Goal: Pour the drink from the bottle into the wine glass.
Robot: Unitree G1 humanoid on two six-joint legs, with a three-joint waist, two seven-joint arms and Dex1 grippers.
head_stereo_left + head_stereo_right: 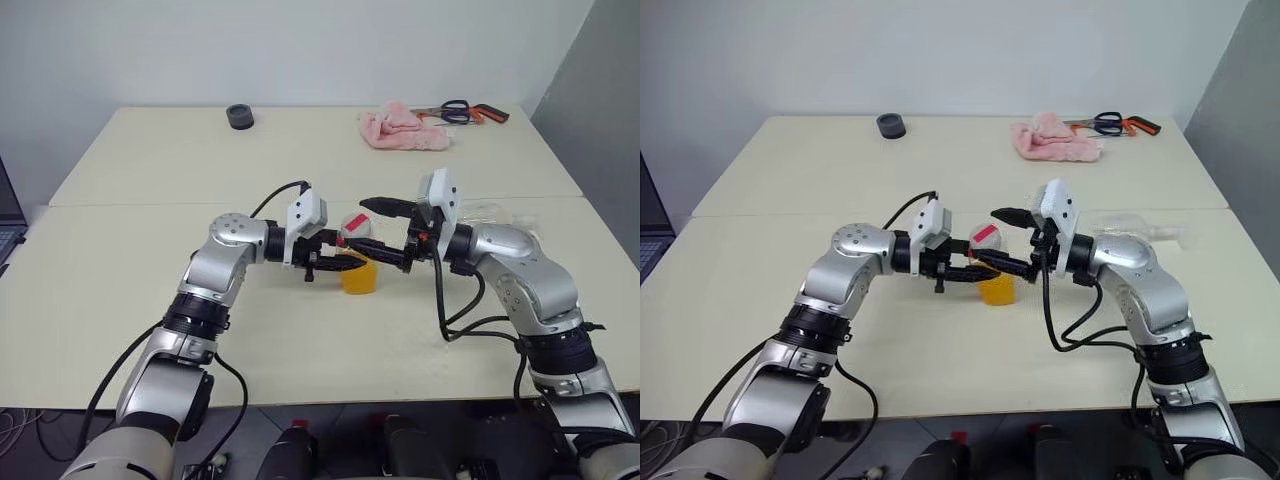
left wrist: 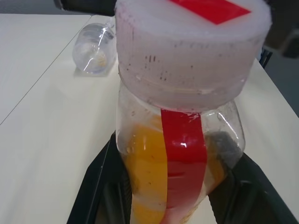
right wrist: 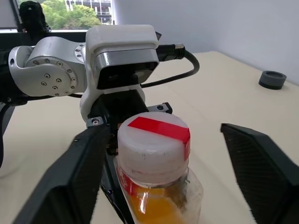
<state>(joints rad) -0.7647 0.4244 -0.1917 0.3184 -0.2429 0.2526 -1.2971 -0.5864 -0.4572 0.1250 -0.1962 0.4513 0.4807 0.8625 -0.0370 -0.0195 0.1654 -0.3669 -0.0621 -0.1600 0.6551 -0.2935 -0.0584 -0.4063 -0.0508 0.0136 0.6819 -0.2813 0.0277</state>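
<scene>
Judging from how things lie now, the task is only at its start. The left gripper [image 1: 338,264] is pinching the bottle [image 1: 357,262] by its upper body, with its two black fingers pressed against the sides, and the bottle stands upright between the two arms. The drink [image 2: 147,175] is all inside the bottle, an orange-yellow liquid that fills the lower part, and the red stripe [image 2: 183,161] runs down the side that faces the left wrist. The white cap [image 3: 153,145] with its red patch sits on the neck, so the bottle is not yet opened. The right gripper [image 3: 163,170] is spread wide, one finger on each side of the cap, and neither finger touches the cap; it seems ready to close on the cap and turn it. The wine glass [image 1: 1135,226] lies on its side on the table [image 1: 150,200], beyond the right arm and well apart from both grippers; I cannot tell whether anything is in it, but it looks empty. What is left, I think, is almost everything: take the cap off, put the glass upright and then pour. A pink cloth [image 1: 403,130], scissors [image 1: 462,110] and a small dark ring [image 1: 240,116] lie far away, at the other edge of the table.
</scene>
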